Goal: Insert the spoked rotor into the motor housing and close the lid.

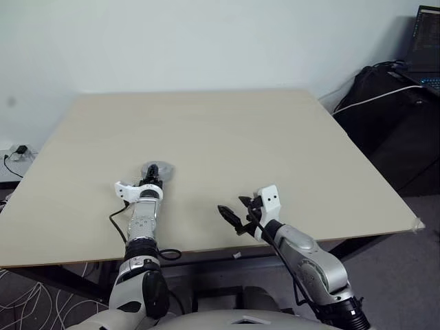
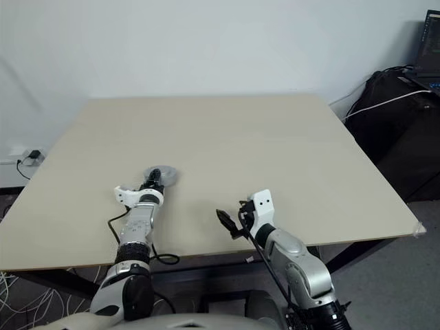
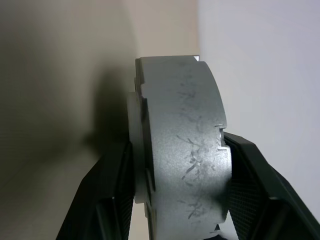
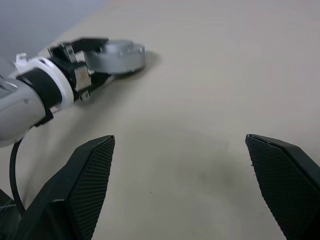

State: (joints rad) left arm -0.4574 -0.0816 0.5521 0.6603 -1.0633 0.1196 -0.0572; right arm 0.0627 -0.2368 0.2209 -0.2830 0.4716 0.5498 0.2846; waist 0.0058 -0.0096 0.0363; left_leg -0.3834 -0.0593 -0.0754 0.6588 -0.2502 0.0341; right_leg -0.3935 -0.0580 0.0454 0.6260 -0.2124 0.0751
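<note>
A pale silver-grey round motor housing, closed with its lid, with a scratched side wall sits between my left gripper's two black fingers, which are shut on its opposite faces. The closed motor housing lies flat at or just above the tan table, left of centre, with my left gripper reaching forward to it. My right gripper hovers open over the table's near edge with nothing between its fingers. From the right wrist view I see the closed motor housing in the left gripper. The spoked rotor is hidden or out of view.
The table's near edge runs under both forearms. Black bags with a white cable and a laptop stand off the table to the right. Cables and a wall socket lie at the left.
</note>
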